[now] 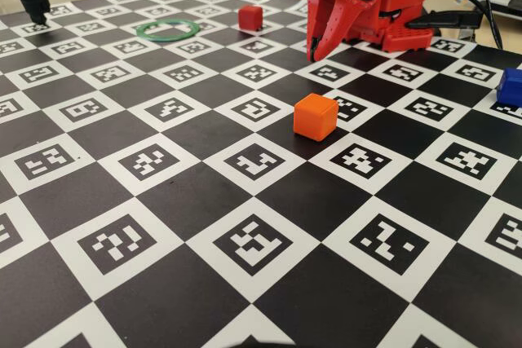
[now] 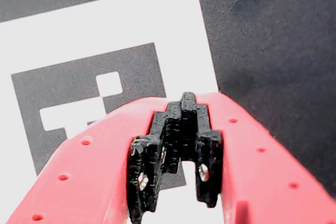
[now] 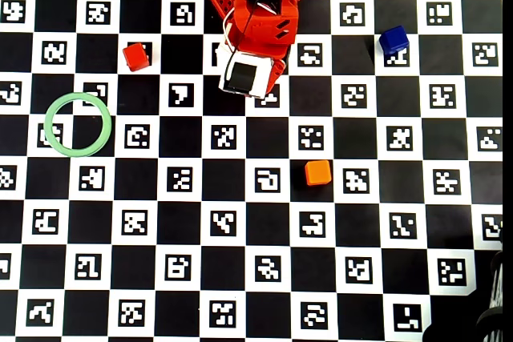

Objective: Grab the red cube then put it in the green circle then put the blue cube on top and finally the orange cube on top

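Three cubes sat apart, none stacked. Gripper (image 1: pixel 313 53) was pressed together, empty, folded near the base. Red cube (image 3: pixel 135 56) lay beside the empty green circle (image 3: pixel 78 124): spread jaws, descend square, grip low.

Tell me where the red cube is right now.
In the overhead view the red cube sits on the checkerboard at upper left, left of the arm's base and just above and right of the green circle, outside it. The gripper is not holding it.
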Controlling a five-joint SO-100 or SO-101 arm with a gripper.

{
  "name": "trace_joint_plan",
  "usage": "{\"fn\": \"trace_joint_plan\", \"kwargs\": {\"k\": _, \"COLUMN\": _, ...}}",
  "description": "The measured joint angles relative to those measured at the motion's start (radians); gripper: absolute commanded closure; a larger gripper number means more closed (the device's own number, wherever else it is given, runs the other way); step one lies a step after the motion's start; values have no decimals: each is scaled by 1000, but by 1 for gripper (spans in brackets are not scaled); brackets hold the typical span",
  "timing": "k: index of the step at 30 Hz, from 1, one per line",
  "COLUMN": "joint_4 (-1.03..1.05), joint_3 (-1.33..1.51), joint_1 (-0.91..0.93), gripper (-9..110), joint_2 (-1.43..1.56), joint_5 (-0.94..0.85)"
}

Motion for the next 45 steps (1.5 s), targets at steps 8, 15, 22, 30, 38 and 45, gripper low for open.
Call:
{"fn": "trace_joint_plan", "kwargs": {"k": 8, "joint_4": 35, "joint_3": -390, "joint_1": 23, "gripper": 107, "joint_2": -311, "joint_5": 198}}
{"fn": "trace_joint_plan", "kwargs": {"k": 15, "joint_4": 264, "joint_3": -969, "joint_1": 55, "gripper": 107, "joint_2": -788, "joint_5": 396}}
{"fn": "trace_joint_plan", "kwargs": {"k": 22, "joint_4": 459, "joint_3": -1486, "joint_1": 175, "gripper": 105, "joint_2": -1098, "joint_5": 514}}
{"fn": "trace_joint_plan", "kwargs": {"k": 30, "joint_4": 460, "joint_3": -1848, "joint_1": 480, "gripper": 100, "joint_2": -1355, "joint_5": 520}}
{"fn": "trace_joint_plan", "kwargs": {"k": 38, "joint_4": 460, "joint_3": -1911, "joint_1": 726, "gripper": 92, "joint_2": -1460, "joint_5": 422}}
{"fn": "trace_joint_plan", "kwargs": {"k": 45, "joint_4": 460, "joint_3": -1911, "joint_1": 897, "gripper": 74, "joint_2": -1509, "joint_5": 314}}
